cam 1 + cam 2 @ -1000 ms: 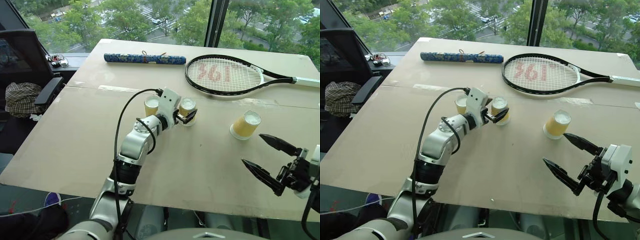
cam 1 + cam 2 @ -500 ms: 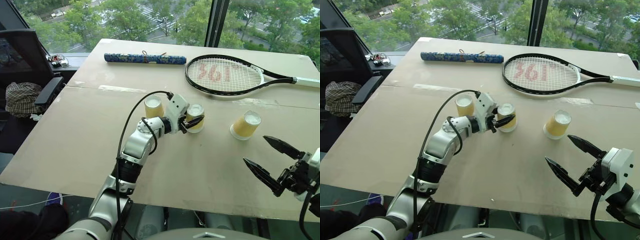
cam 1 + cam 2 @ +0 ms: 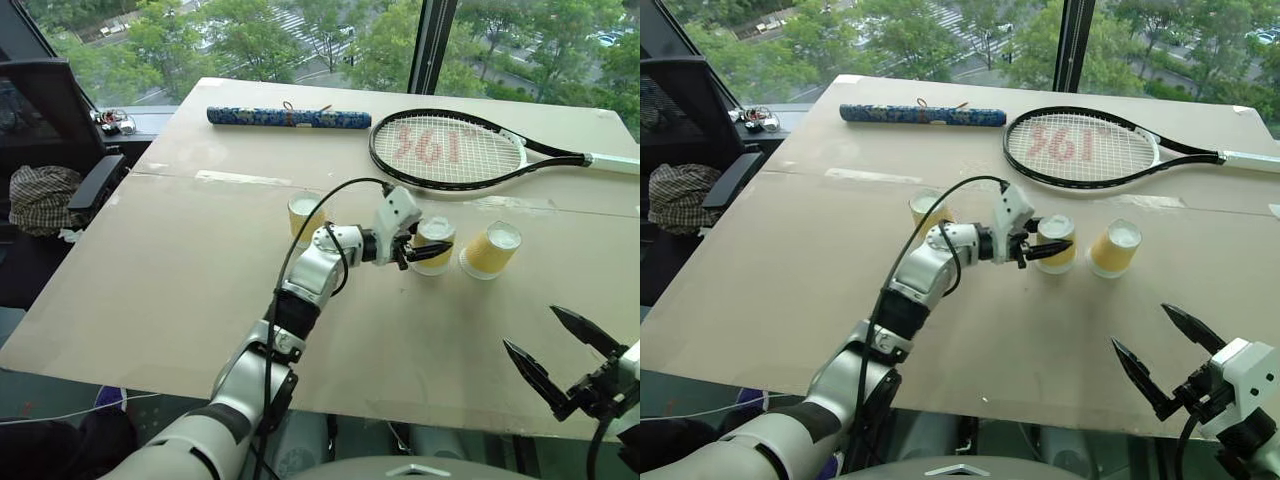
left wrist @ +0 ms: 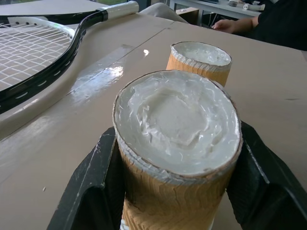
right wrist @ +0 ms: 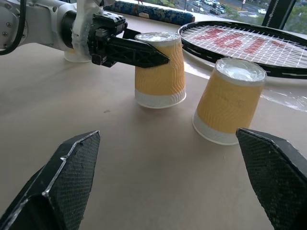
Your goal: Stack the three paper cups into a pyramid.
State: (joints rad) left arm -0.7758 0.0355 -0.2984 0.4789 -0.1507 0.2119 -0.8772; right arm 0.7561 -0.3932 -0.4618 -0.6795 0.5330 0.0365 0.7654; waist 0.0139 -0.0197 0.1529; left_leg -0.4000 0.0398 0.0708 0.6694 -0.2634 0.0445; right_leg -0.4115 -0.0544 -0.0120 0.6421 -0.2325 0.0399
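The left gripper [image 3: 428,243] is clamped on the sides of one upside-down paper cup [image 3: 434,244], which stands on the table [image 3: 150,270] just beside a second upside-down cup [image 3: 491,249], the two close together but with a small gap between them. Both sit on the near side of the tennis racket [image 3: 450,150], just in front of its head. The third cup [image 3: 305,215] stands well apart from that pair, farther from the racket head, partly behind the left arm. The right gripper [image 3: 562,356] hangs with its fingers spread wide and holds nothing, at the near edge of the table, well short of the racket and the cup pair. As I judge it, the base of the pyramid is nearly laid: the gripped cup needs only to be moved a little further right, up against its neighbour, and let go. What is left is to fetch the third cup and set it on top of the two, so roughly half the job remains.
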